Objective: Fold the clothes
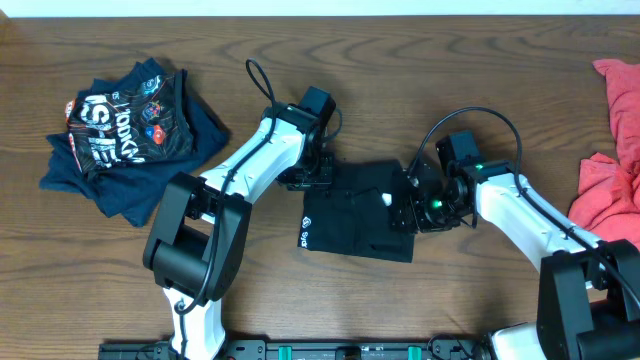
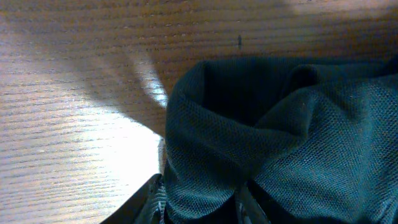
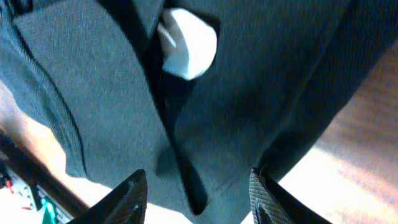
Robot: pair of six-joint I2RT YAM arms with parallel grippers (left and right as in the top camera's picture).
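A black T-shirt (image 1: 360, 212) lies partly folded at the table's centre, with a small white logo (image 1: 306, 236) at its front left. My left gripper (image 1: 305, 178) is at the shirt's back left edge. In the left wrist view a raised fold of the black fabric (image 2: 249, 137) sits loose between the fingers (image 2: 202, 208). My right gripper (image 1: 412, 208) is at the shirt's right edge. Its fingers (image 3: 196, 196) are spread open just above the black fabric (image 3: 261, 93), near the white neck label (image 3: 186, 43).
A pile of navy and printed garments (image 1: 125, 135) lies at the back left. Coral-red clothing (image 1: 612, 170) lies at the right edge. Bare wooden table (image 1: 450, 80) surrounds the shirt.
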